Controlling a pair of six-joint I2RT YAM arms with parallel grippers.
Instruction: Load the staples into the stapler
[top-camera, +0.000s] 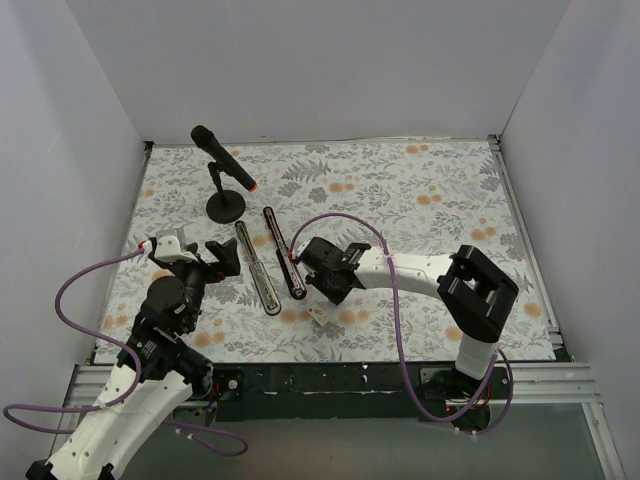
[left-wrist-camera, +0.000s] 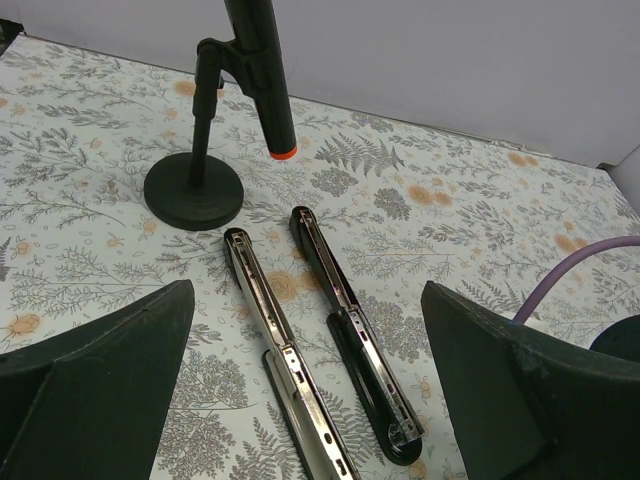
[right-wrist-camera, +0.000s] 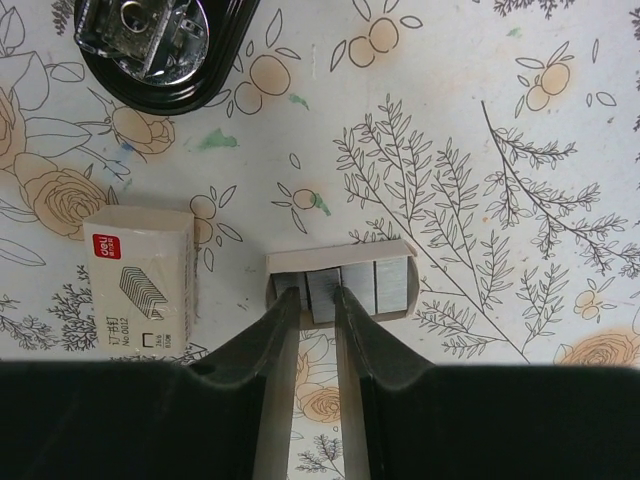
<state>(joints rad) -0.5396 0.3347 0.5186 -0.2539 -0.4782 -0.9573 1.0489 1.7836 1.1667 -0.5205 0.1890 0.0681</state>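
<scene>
Right wrist: tool (right-wrist-camera: 316, 298) tips touch staples (right-wrist-camera: 390, 285) at edge.

The left tool (left-wrist-camera: 308, 300) hangs open, its dark fingers (left-wrist-camera: 100, 380) wide apart at the near corners. Between them two staplers lie unfolded on the floral bench (left-wrist-camera: 480, 230). A microphone (left-wrist-camera: 262, 80) stands far left.

2 staplers (left-wrist-camera: 300, 385), 1 microphone (top-camera: 225, 165) on stand, 1 printed staple box (right-wrist-camera: 140, 275), 1 open cardboard tray (right-wrist-camera: 340, 253), 4 staple blocks (right-wrist-camera: 390, 285) showing inside, 2 grippers: left gripper (left-wrist-camera: 308, 300), right gripper (right-wrist-camera: 314, 300).
</scene>
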